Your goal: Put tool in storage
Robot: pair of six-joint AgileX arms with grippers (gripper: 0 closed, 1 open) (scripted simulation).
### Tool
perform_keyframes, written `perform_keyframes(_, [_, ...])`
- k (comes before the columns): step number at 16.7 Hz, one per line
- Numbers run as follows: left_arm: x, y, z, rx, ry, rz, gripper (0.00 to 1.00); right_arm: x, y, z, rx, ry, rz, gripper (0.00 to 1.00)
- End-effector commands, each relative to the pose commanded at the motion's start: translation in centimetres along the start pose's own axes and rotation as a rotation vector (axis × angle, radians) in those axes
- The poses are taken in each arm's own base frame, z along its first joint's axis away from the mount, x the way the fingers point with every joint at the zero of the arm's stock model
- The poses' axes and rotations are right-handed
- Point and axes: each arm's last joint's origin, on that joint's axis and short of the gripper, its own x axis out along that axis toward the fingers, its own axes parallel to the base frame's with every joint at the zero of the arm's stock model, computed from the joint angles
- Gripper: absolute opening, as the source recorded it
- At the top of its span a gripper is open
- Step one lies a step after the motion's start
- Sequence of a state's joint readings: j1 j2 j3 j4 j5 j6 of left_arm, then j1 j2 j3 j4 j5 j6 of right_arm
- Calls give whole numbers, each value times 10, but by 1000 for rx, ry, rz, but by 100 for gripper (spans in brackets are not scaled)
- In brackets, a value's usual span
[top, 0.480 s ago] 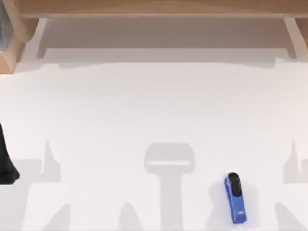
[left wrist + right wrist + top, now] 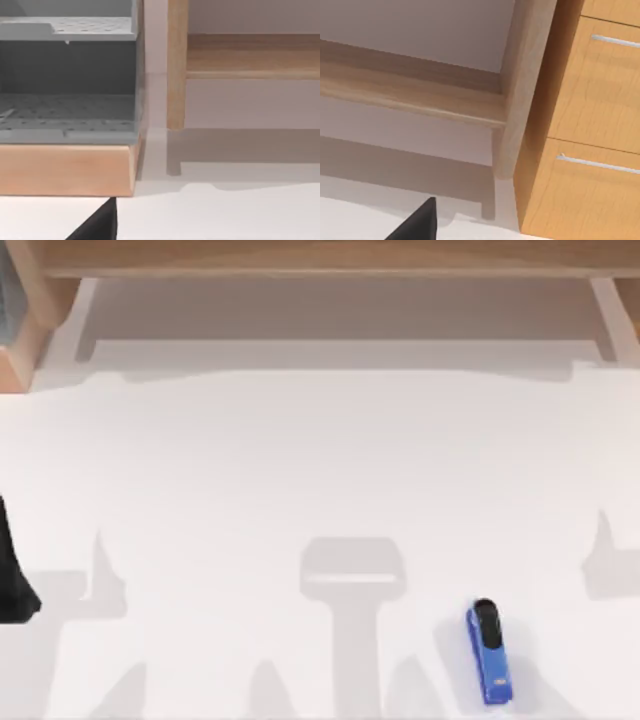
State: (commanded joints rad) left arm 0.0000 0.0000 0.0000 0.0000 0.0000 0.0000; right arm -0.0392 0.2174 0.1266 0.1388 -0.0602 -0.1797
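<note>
Our left arm [image 2: 14,575] shows as a plain matte-black mass at the tabletop's left edge, widening to a rounded lower end, with no markings, screws or cables we can make out. In each wrist view, a black wedge-shaped piece of our own hardware, flat and unmarked, pokes in, one straight side and one slanted.

Top view looks down (wrist views face shelving).

an office desk: wooden drawers [image 2: 590,135], grey paper tray [image 2: 67,80], white table [image 2: 300,470].
</note>
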Motion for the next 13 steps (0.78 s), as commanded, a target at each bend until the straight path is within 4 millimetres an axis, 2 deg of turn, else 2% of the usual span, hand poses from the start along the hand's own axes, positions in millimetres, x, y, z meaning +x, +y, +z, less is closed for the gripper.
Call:
perform_keyframes(3, [0, 0, 0, 0, 0, 0, 100, 25, -12, 29, -183, -15, -4, 100])
perform_keyframes(7, [0, 0, 0, 0, 0, 0, 100, 87, -39, 52, -474, -5, -17, 100])
perform_keyframes(10, [0, 0, 0, 0, 0, 0, 100, 146, -67, 42, -699, 16, -21, 100])
perform_keyframes(13, [0, 0, 0, 0, 0, 0, 100, 202, -97, 5, -911, 42, -15, 100])
